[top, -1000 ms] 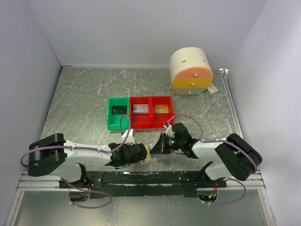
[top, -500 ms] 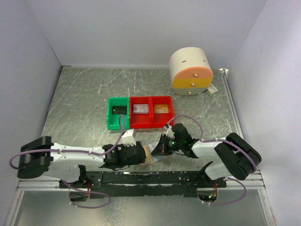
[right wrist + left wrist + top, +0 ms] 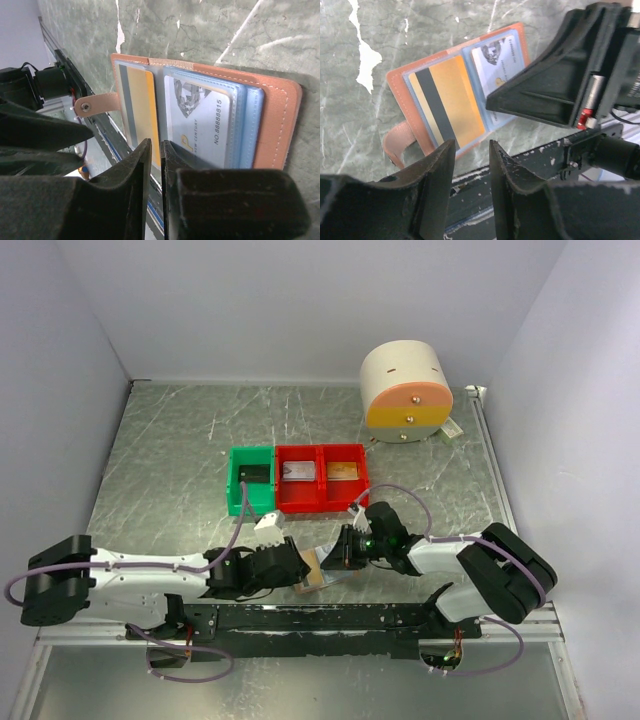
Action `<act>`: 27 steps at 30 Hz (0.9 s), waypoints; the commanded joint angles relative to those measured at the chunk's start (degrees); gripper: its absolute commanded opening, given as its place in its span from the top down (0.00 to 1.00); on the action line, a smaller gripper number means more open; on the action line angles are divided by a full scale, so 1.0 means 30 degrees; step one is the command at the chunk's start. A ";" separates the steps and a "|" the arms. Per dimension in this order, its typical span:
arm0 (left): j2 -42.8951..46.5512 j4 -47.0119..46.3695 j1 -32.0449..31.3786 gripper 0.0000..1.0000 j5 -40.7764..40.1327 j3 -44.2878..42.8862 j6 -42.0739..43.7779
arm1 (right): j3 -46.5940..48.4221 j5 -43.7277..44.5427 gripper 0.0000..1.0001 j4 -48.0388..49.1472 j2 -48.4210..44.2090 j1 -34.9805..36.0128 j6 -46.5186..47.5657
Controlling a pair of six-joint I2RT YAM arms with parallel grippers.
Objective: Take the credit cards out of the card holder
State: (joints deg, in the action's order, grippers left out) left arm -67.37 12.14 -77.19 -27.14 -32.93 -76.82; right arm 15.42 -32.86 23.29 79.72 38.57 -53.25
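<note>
The card holder (image 3: 400, 82) lies open and flat on the table near the front rail, between both grippers (image 3: 318, 572). Its left pocket holds a gold card with a dark stripe (image 3: 447, 102), its right pocket a silver card (image 3: 502, 55). My left gripper (image 3: 471, 145) hovers at the holder's near edge, open with nothing between its fingers. My right gripper (image 3: 156, 144) hangs over the middle fold, between the gold card (image 3: 142, 107) and silver card (image 3: 200, 125); its jaws stand a narrow slit apart, holding nothing.
A green bin (image 3: 233, 502) with a dark card stands beyond the holder, beside two red bins (image 3: 322, 504) with a silver and a gold-brown card. A cream cylinder with an orange band (image 3: 405, 392) sits at the back right. The black rail (image 3: 320, 617) runs just in front.
My left arm's rear link has swung left and lower, and its jaws have opened. The right jaws have parted slightly. The card holder has stayed in place.
</note>
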 commanded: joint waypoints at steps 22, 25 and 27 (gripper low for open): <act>-0.2856 -0.5001 0.1823 0.64 0.2068 0.2565 -0.0499 | 0.0435 -0.0909 0.80 0.1109 0.1257 -0.0103 -0.0002; -0.3504 -0.4549 0.1821 0.66 0.2169 0.2043 -0.0355 | 0.0492 -0.0762 0.80 0.1032 0.1442 -0.0104 -0.0002; -0.3883 -0.4187 0.1811 0.67 0.2076 0.1686 -0.0365 | 0.0463 -0.0583 0.80 0.1054 0.1467 -0.0111 -0.0045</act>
State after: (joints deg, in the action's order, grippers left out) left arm -76.27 -1.83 -72.05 -21.91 -25.80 -78.24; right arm 15.90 -35.29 25.87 83.37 38.57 -53.54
